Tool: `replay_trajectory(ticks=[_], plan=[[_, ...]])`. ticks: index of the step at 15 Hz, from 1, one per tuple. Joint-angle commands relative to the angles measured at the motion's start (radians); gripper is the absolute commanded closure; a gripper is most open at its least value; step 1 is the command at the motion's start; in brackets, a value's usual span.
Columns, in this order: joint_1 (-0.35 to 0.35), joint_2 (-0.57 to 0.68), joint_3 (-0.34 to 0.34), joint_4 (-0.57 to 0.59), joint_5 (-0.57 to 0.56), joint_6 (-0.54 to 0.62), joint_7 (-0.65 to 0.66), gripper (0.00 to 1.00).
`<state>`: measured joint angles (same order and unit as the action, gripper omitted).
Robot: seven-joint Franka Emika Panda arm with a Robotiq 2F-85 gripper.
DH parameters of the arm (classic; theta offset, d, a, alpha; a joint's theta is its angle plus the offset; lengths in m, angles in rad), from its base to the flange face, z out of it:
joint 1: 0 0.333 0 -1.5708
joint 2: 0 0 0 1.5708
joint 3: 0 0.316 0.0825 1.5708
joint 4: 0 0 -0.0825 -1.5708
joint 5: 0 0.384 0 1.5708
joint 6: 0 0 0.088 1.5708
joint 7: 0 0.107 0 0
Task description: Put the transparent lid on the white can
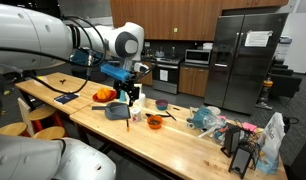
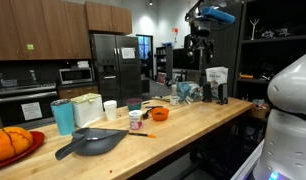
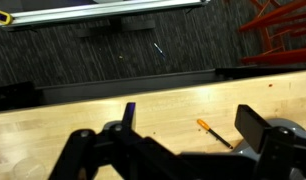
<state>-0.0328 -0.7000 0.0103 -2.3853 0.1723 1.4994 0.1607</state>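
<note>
stretching across room: wood counter (image 2: pixel 193 125); steel fridge (image 2: pixel 113 65) behind.

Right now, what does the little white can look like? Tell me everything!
The white can is a small, plain white cylinder, maybe plastic. It stands upright on the wooden table, beside a pale tub and well apart from the orange bowl. Only the table seems to touch it. Its top is too small to tell if a lid is on.
</note>
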Motion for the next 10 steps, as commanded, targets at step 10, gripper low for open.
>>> replay_trajectory(ticks=[10], plan=[[-0.104,-0.060,-0.229,-0.268,-0.088,0.433,-0.347,0.00]])
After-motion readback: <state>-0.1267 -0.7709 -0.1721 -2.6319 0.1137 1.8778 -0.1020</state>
